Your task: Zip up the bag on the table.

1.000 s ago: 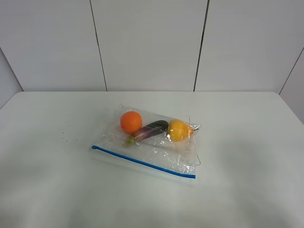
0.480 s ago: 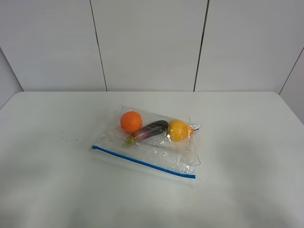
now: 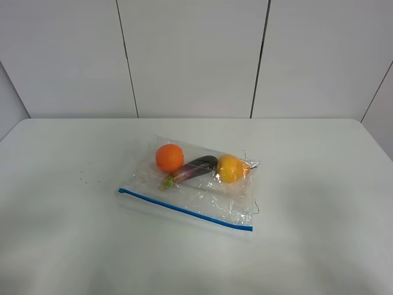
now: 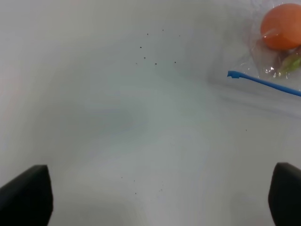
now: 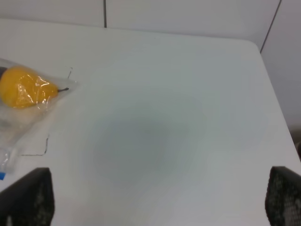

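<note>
1 bag [image 3: 190,187] on table [image 3: 319,184], seemingly 3 items inside; both grippers' fingers [image 4: 26,195] [image 5: 26,197] wide, empty.

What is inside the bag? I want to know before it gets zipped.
Through the clear bag show an orange, a purple eggplant and a yellow fruit. Nothing else shows, though crinkled plastic glare blurs parts, and what lies under the fruit is covered.

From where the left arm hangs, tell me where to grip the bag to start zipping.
Grip the blue zipper strip at its left end, coming from above and from the left side of the bag. That end lies flat on the table, clear of the orange, and nearest the left arm; open jaws could probably pinch it there and run along toward the right end.
</note>
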### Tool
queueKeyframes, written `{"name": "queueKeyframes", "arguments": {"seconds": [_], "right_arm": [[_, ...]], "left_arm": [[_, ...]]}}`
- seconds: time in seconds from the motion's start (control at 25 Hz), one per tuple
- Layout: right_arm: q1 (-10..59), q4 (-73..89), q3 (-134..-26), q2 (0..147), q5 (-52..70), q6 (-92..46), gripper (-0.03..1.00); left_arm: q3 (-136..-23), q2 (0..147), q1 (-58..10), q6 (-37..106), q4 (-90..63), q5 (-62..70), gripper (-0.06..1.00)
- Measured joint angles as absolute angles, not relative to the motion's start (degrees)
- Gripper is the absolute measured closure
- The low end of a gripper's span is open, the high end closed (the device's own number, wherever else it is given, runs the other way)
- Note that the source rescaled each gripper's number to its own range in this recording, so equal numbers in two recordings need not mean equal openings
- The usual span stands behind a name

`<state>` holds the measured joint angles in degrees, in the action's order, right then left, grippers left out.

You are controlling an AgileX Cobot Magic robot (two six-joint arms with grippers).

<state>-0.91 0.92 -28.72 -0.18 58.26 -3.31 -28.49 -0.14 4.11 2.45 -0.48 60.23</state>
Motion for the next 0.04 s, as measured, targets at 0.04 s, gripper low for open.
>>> {"name": "queueKeyframes", "arguments": {"seconds": [0.04], "right_arm": [[-0.91,0.92,-28.72,-0.18,58.26,-3.31,-0.03]], "left_arm": [[-28.49,-0.14,4.11,2.45,-0.48,60.23,-0.06]]}}
